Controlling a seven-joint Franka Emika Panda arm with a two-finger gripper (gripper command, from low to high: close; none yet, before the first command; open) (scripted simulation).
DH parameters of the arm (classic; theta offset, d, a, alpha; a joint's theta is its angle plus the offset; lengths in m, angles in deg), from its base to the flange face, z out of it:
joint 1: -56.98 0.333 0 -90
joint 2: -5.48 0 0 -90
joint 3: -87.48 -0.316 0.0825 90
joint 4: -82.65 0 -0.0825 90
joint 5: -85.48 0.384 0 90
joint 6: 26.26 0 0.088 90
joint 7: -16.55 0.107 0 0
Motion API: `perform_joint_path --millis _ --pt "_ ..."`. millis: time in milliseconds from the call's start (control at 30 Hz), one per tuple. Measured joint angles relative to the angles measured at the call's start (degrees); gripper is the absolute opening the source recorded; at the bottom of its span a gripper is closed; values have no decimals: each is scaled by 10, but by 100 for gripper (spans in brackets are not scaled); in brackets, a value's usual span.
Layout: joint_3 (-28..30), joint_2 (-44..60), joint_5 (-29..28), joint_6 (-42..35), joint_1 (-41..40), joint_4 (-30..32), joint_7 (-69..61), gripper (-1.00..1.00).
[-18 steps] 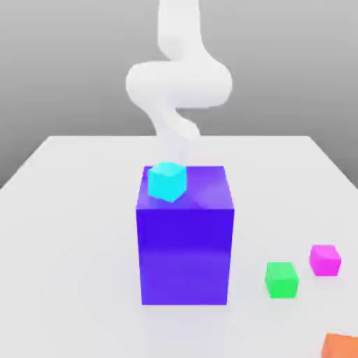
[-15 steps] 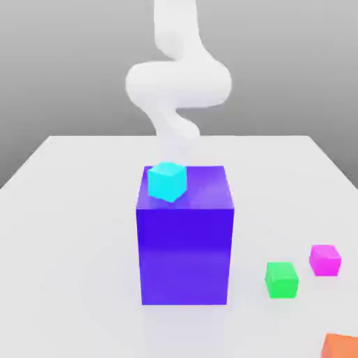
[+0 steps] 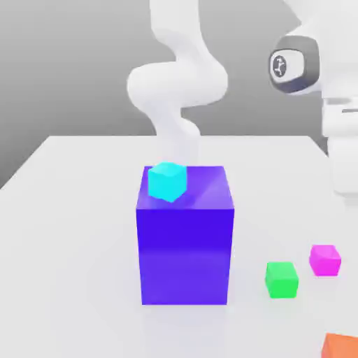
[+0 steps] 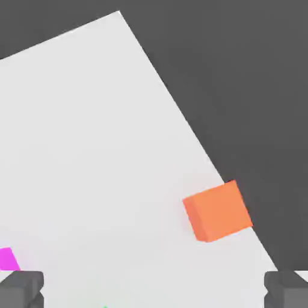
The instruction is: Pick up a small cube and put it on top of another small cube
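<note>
Two small cubes matter here: the magenta cube (image 3: pixel 325 259) and the green cube (image 3: pixel 281 279), both on the desk (image 3: pixel 77 231) near its front corner on the exterior view's right, just beside each other but apart, magenta nearer the desk's side edge. Nothing is picked up yet, so the step in hand looks like the approach. Arm's hand (image 3: pixel 340 133) hangs well above that corner, w/ the jaws (image 4: pixel 153 289) spread wide and empty; in the hand view the two fingertips (image 4: pixel 21 289) sit far apart w/ bare desk between them. Orange cube (image 4: pixel 217 210) sits right at the desk edge, and a sliver of magenta shows close to one fingertip. Probably the hand isn't centred over magenta yet, though the exterior view cuts off its lower part. Next move, as I judge it: shift over so magenta lies between the jaws, square to its faces, descend, close. Big blue block (image 3: pixel 185 238) w/ cyan cube (image 3: pixel 167 180) on top stands mid-desk, well clear.
</note>
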Motion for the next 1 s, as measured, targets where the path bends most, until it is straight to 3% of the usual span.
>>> perform_joint_path --millis 167,333,367,600,800,1000 --pt "-13 107 -69 57 54 35 -23 0" --pt "41 211 -133 135 101 20 15 0" --pt "52 228 -140 149 111 17 21 -100" --pt "54 231 -143 150 112 16 23 -100" --pt "8 124 -77 67 78 39 -31 -100" --pt "24 63 -69 29 33 57 -118 -100"
